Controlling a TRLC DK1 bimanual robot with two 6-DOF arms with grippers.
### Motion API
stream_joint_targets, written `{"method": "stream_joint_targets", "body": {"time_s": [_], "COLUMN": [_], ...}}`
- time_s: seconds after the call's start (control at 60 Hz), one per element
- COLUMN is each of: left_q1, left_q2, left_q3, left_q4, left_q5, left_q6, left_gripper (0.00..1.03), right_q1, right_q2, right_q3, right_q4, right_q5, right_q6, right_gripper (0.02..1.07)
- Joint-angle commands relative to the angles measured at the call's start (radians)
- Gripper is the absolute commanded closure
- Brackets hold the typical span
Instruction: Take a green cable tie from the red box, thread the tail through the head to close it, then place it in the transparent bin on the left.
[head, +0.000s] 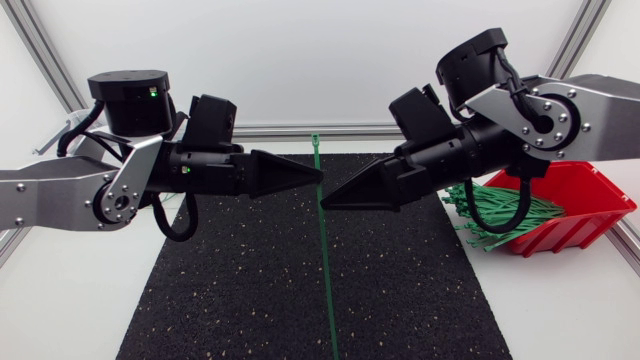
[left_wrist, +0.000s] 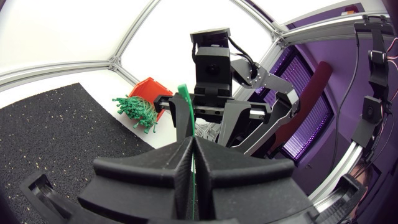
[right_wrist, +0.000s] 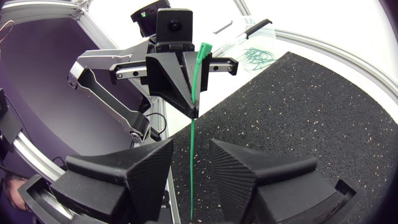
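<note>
A single green cable tie (head: 326, 260) stands nearly upright over the black mat, head end up. My left gripper (head: 318, 175) is shut on it a little below the head. In the left wrist view the tie (left_wrist: 183, 102) rises out of the closed fingers (left_wrist: 194, 144). My right gripper (head: 325, 203) faces the left one just below it. The right wrist view shows its fingers (right_wrist: 191, 152) open, with the tie's tail (right_wrist: 193, 134) hanging free between them. The red box (head: 575, 200) with a bundle of green ties (head: 495, 215) sits at the right. The transparent bin (right_wrist: 249, 40) lies behind the left arm.
The black speckled mat (head: 230, 290) covers the middle of the white table. Aluminium frame rails run along the back and side edges. Several ties spill over the red box's left rim onto the table.
</note>
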Motion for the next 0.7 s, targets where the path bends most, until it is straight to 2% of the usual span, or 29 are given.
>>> {"method": "stream_joint_targets", "body": {"time_s": [0.0,0.033,0.1,0.183,0.317,0.45,0.683], "left_q1": [-0.007,-0.008,-0.013,-0.016,-0.020,-0.022,-0.025], "left_q2": [-0.007,-0.007,-0.006,-0.001,0.002,0.004,0.014], "left_q3": [0.027,0.027,0.027,0.029,0.030,0.032,0.035], "left_q4": [0.018,0.018,0.018,0.019,0.018,0.018,0.016], "left_q5": [0.016,0.016,0.016,0.016,0.016,0.015,0.015], "left_q6": [-0.026,-0.026,-0.026,-0.026,-0.026,-0.026,-0.030], "left_gripper": [0.99,0.99,0.99,0.99,0.99,0.99,0.99], "right_q1": [0.010,0.011,0.013,0.010,0.013,0.014,0.020], "right_q2": [0.031,0.035,0.037,0.037,0.031,0.031,0.011], "right_q3": [-0.011,-0.010,-0.007,-0.008,-0.013,-0.017,-0.028], "right_q4": [0.015,0.016,0.024,0.033,0.035,0.044,0.042], "right_q5": [0.007,0.007,0.009,0.007,0.007,0.007,0.007], "right_q6": [-0.009,-0.007,-0.007,-0.005,-0.009,-0.010,-0.010], "right_gripper": [0.66,0.66,0.80,0.89,0.90,1.01,1.01]}}
